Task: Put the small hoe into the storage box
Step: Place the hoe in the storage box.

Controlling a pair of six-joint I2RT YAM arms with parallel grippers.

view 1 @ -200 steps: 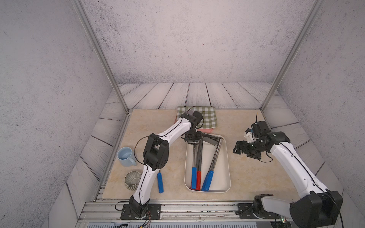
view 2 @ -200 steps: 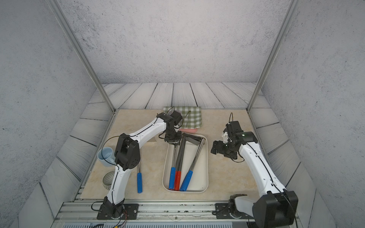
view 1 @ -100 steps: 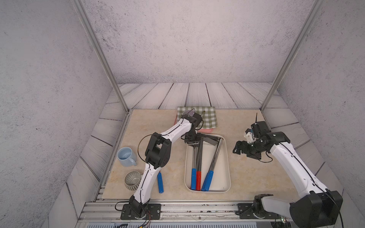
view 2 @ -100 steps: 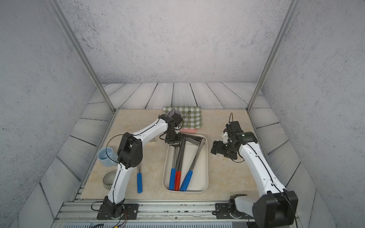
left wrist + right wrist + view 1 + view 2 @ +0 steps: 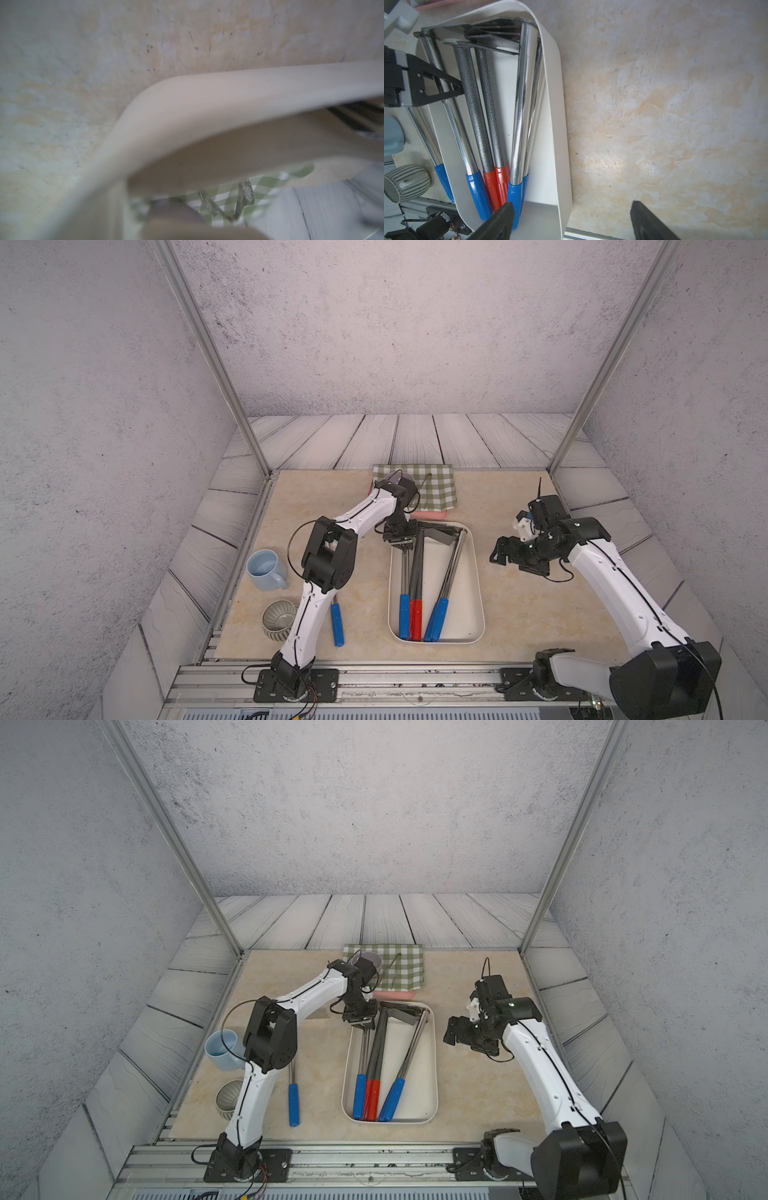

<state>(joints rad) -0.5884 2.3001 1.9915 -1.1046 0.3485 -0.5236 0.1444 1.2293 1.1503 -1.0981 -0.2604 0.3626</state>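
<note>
Left gripper clamps the small hoe, already inside the storage box but unreleased; right gripper gapes empty beside the box.

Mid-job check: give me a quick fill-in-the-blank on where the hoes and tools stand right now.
1. The hoe lying outside the storage box has a ____ handle.
2. The right tool hangs over bare table with jaws ____.
3. The left tool is shut on a chrome hoe; the two speckled hoes beside it have ____ handles.
Missing: blue; open; red.
</note>
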